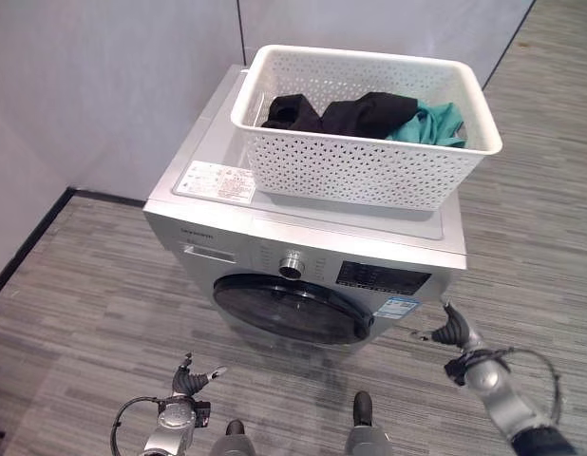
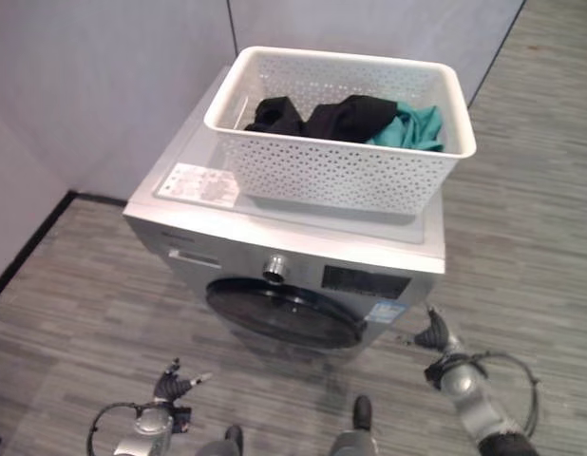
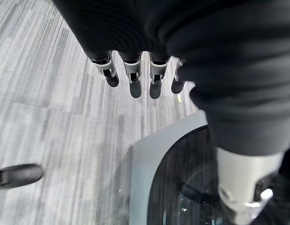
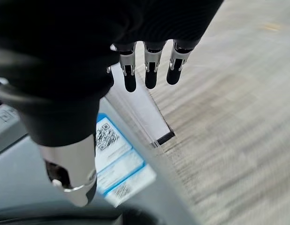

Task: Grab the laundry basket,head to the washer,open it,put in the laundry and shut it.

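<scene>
The white perforated plastic basket (image 1: pixel 369 133) of soft, light clothes was rested atop the silver washer (image 1: pixel 303 266), above both empty, straight-fingered hands (image 1: pixel 453 332) (image 1: pixel 191 380); its round dark door (image 1: pixel 293 309) was judged rigid, best gripped at the rim

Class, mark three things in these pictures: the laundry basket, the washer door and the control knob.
laundry basket (image 1: pixel 360 171): left eye view, front perforated wall.
washer door (image 1: pixel 289 309): left eye view, dark round glass, shut.
control knob (image 1: pixel 292 263): left eye view, silver face of the dial.
</scene>
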Motion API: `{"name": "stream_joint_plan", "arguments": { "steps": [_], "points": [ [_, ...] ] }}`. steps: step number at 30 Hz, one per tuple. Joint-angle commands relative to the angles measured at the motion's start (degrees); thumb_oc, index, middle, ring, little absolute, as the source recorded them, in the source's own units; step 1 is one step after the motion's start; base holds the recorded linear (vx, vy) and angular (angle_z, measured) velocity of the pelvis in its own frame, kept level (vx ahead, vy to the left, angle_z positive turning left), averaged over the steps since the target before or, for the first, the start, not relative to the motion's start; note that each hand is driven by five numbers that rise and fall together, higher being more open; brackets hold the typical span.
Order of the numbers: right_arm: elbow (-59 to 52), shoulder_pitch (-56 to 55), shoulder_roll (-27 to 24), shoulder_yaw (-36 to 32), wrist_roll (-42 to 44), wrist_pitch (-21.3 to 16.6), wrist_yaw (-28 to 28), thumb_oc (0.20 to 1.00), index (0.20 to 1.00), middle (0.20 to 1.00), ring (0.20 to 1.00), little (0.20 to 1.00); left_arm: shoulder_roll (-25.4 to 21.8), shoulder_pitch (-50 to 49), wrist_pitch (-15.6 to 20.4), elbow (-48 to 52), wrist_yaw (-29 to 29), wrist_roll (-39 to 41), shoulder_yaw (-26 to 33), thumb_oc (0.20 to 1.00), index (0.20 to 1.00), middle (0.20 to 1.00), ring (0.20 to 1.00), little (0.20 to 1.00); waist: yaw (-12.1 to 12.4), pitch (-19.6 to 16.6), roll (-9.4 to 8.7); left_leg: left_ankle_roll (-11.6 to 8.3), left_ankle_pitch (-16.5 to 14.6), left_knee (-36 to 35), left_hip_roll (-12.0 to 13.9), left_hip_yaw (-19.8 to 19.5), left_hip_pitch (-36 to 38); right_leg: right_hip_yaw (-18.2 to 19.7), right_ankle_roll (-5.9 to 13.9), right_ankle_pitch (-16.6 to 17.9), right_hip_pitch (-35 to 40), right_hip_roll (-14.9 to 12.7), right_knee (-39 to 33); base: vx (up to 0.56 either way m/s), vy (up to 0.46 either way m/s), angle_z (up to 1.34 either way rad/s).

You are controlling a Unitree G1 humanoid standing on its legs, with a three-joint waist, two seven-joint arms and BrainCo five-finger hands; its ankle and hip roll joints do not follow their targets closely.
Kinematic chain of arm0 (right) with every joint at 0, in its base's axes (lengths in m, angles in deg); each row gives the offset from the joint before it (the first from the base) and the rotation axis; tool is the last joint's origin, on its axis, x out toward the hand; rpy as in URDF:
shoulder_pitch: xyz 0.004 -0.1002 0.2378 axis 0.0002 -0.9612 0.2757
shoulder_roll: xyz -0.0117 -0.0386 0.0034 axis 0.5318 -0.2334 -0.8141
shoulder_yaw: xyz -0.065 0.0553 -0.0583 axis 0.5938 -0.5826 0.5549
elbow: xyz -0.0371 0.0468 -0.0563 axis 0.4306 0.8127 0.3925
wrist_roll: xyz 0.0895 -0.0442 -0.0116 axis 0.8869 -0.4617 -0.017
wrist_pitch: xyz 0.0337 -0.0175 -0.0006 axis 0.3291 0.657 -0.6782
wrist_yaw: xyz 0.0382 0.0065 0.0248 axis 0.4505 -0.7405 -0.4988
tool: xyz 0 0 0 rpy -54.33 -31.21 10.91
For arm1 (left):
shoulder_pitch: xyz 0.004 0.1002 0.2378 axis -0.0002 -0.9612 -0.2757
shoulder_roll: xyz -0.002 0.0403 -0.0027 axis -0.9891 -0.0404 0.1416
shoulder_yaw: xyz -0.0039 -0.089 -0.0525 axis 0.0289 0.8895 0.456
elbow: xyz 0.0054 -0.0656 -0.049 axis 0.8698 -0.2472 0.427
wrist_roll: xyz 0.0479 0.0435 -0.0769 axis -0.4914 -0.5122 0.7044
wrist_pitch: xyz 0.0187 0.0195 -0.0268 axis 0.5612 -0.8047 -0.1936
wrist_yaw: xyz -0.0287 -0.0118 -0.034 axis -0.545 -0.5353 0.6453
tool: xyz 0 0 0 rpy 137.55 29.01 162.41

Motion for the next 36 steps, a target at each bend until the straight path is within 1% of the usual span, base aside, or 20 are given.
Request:
{"name": "stream_joint_plan", "arguments": {
  "steps": [1,2,3,6,9,11,12,14,15,16,17,18,20,22,26,27,29,31,32,36],
  "points": [
    [0.8,7.2,-1.2,3.0,-3.3,-1.6,-0.3,1.0,1.0,1.0,1.0,1.0,-1.7,-1.1,3.2,1.7,0.8,-1.1,0.3,1.0,1.0,1.0,1.0,1.0,2.7,-1.7,-1.59,3.34,-7.0,0.6,1.5,-0.8,2.9,0.2,-0.67,-3.8,-4.9,-2.4,0.5,0.02,-0.095,0.15],
    [0.9,7.3,-1.2,3.1,-3.3,-1.6,-0.3,1.0,1.0,1.0,1.0,1.0,-1.7,-1.1,3.2,1.8,0.8,-1.1,0.4,1.0,1.0,1.0,1.0,1.0,2.6,-1.7,-1.55,3.31,-7.0,0.5,1.6,-0.8,3.0,0.2,-0.69,-3.8,-4.9,-2.3,0.5,0.02,-0.153,0.17],
    [2.6,12.0,-1.1,7.9,-5.2,-1.9,-1.2,1.0,1.0,1.0,1.0,1.0,-1.7,-1.6,3.5,1.8,1.4,-1.3,-0.2,1.0,1.0,1.0,1.0,1.0,3.5,-1.9,-0.85,2.41,-5.2,-1.1,3.1,-1.4,2.5,-0.7,-1.24,-4.9,-4.4,-1.2,0.2,0.0,-0.151,0.16],
    [4.9,16.8,0.3,11.8,-5.7,-1.7,-1.5,1.0,1.0,1.0,1.0,1.0,-1.5,-1.2,3.8,1.5,1.5,-0.3,-0.8,1.0,1.0,1.0,1.0,1.0,4.5,-1.6,0.08,1.78,-3.6,-2.2,4.0,-2.5,1.3,-1.4,-1.76,-6.0,-4.4,-0.5,0.2,-0.03,-0.118,0.06],
    [6.8,19.3,2.0,13.2,-4.9,-1.5,-1.2,1.0,1.0,1.0,1.0,1.0,-1.5,-1.1,3.9,2.0,1.3,0.2,-1.0,1.0,1.0,1.0,1.0,1.0,4.7,-1.4,0.59,1.59,-2.8,-2.8,4.3,-3.0,0.7,-1.7,-1.99,-6.2,-4.4,-0.3,0.2,-0.03,-0.043,0.17],
    [6.7,21.4,3.8,14.4,-4.8,-0.7,-1.3,1.0,1.0,1.0,1.0,1.0,-1.4,-0.6,3.7,1.5,1.2,0.4,-1.2,1.0,1.0,1.0,1.0,1.0,4.9,-1.4,1.03,1.27,-1.8,-3.6,4.5,-3.1,0.1,-1.9,-2.22,-6.7,-4.4,-0.1,0.2,-0.02,-0.011,0.05],
    [5.0,20.4,4.8,13.7,-4.0,-0.1,-1.6,1.0,1.0,1.0,1.0,1.0,-1.4,-0.6,3.3,1.2,1.2,0.2,-1.1,1.0,1.0,1.0,1.0,1.0,4.7,-1.6,1.13,1.18,-1.6,-3.9,4.5,-3.2,0.2,-2.2,-2.43,-7.0,-3.8,0.0,0.2,0.02,-0.015,0.03],
    [3.3,19.0,5.2,12.6,-3.4,0.3,-1.6,1.0,1.0,1.0,1.0,1.0,-1.2,-0.7,2.9,0.9,1.4,0.2,-1.0,1.0,1.0,1.0,1.0,1.0,4.6,-1.9,1.1,1.12,-1.4,-4.2,4.6,-3.3,0.3,-2.4,-2.58,-7.3,-3.4,0.1,0.2,0.06,0.006,0.09],
    [-3.9,13.2,4.4,8.8,-3.4,0.7,-2.4,1.0,1.0,1.0,1.0,1.0,-0.9,-1.5,2.0,0.6,1.9,-1.0,-0.4,1.0,1.0,1.0,1.0,1.0,4.0,-2.6,0.8,1.18,-1.5,-4.5,4.5,-3.7,0.7,-2.8,-2.76,-7.6,-2.3,0.2,0.2,0.06,0.024,0.31],
    [-5.9,10.7,4.3,7.2,-3.1,0.7,-2.5,1.0,1.0,1.0,1.0,1.0,-0.8,-1.6,1.7,0.2,1.9,-1.4,-0.2,1.0,1.0,1.0,1.0,1.0,3.8,-2.8,0.56,1.19,-1.6,-4.5,4.5,-3.9,0.8,-3.0,-2.78,-7.6,-1.9,0.2,0.2,0.08,0.052,0.37],
    [-9.6,6.1,4.5,4.4,-2.2,0.7,-2.7,1.0,1.0,1.0,1.0,1.0,-0.5,-1.6,1.2,-0.6,2.1,-1.7,0.4,1.0,1.0,1.0,1.0,1.0,3.4,-3.2,-0.07,1.32,-1.8,-4.5,4.4,-4.2,1.1,-3.1,-2.79,-7.6,-1.5,0.1,0.2,0.02,0.038,0.4],
    [-9.8,5.8,4.5,4.2,-2.3,0.8,-2.8,1.0,1.0,1.0,1.0,1.0,-0.5,-1.7,1.2,-0.6,2.1,-1.7,0.3,1.0,1.0,1.0,1.0,1.0,3.4,-3.2,-0.08,1.33,-1.8,-4.5,4.3,-4.2,1.1,-3.1,-2.78,-7.6,-1.5,0.1,0.2,0.02,0.054,0.33],
    [-14.6,-1.3,4.6,0.5,-1.8,0.9,-4.1,1.0,1.0,1.0,1.0,1.0,-0.6,-2.1,0.6,-0.9,2.4,-2.0,1.6,1.0,1.0,1.0,1.0,1.0,3.1,-3.8,-1.53,1.66,-2.5,-4.3,4.2,-4.6,1.7,-3.4,-2.69,-7.5,-0.8,-0.2,0.4,0.02,0.058,0.18],
    [-15.4,-3.1,5.7,-0.3,-1.0,0.8,-4.2,1.0,1.0,1.0,1.0,1.0,-0.6,-2.0,0.4,-1.4,2.3,-2.0,2.0,1.0,1.0,1.0,1.0,1.0,3.0,-4.0,-2.26,1.79,-2.8,-4.3,4.1,-4.7,1.9,-3.3,-2.6,-7.4,-0.7,-0.2,0.6,0.01,0.048,0.05],
    [-18.0,-5.4,7.7,-0.5,0.7,1.1,-5.0,1.0,1.0,1.0,1.0,1.0,-0.8,-2.1,0.0,-2.7,1.7,-1.4,3.0,1.0,1.0,1.0,1.0,1.0,3.2,-4.4,-3.38,2.0,-3.4,-4.0,3.9,-4.4,2.4,-3.1,-2.42,-7.2,-0.5,-0.4,0.9,0.02,0.035,0.01],
    [-19.4,-6.3,8.7,0.0,1.5,0.5,-5.5,1.0,1.0,1.0,1.0,1.0,-0.6,-2.3,-0.1,-3.4,1.5,-1.0,3.6,1.0,1.0,1.0,1.0,1.0,3.5,-4.5,-3.88,2.14,-3.6,-4.0,3.8,-4.4,2.7,-3.0,-2.32,-7.1,-0.4,-0.6,1.1,0.0,0.0,0.0],
    [-19.4,-6.3,8.7,0.1,1.5,0.5,-5.5,1.0,1.0,1.0,1.0,1.0,-0.6,-2.3,-0.1,-3.4,1.5,-1.0,3.6,1.0,1.0,1.0,1.0,1.0,3.5,-4.5,-3.91,2.15,-3.6,-4.0,3.8,-4.4,2.7,-3.0,-2.31,-7.1,-0.4,-0.6,1.1,0.0,0.0,0.0],
    [-17.0,-4.1,9.6,2.4,1.4,0.8,-5.7,1.0,1.0,1.0,1.0,1.0,-0.7,-2.4,0.0,-4.0,1.3,-0.1,4.2,1.0,1.0,1.0,1.0,1.0,4.1,-4.5,-4.14,2.34,-3.8,-4.1,3.5,-4.5,2.9,-2.7,-2.2,-6.9,-0.5,-0.7,1.2,0.0,0.0,0.0],
    [-16.9,-4.0,9.6,2.4,1.4,0.7,-5.7,1.0,1.0,1.0,1.0,1.0,-0.7,-2.4,0.0,-4.0,1.3,-0.1,4.2,1.0,1.0,1.0,1.0,1.0,4.1,-4.5,-4.17,2.35,-3.8,-4.0,3.5,-4.5,2.9,-2.7,-2.19,-6.9,-0.5,-0.7,1.2,0.0,0.0,0.0],
    [-10.3,3.4,11.8,6.5,0.9,1.8,-3.8,1.0,1.0,1.0,1.0,1.0,-1.1,-2.9,0.6,-3.2,0.6,0.5,3.5,1.0,1.0,1.0,1.0,1.0,5.7,-4.4,-3.93,2.41,-3.8,-4.3,3.3,-4.6,3.0,-2.7,-2.12,-6.6,-0.5,-1.0,0.7,0.02,-0.002,-0.04]
  ]
}}
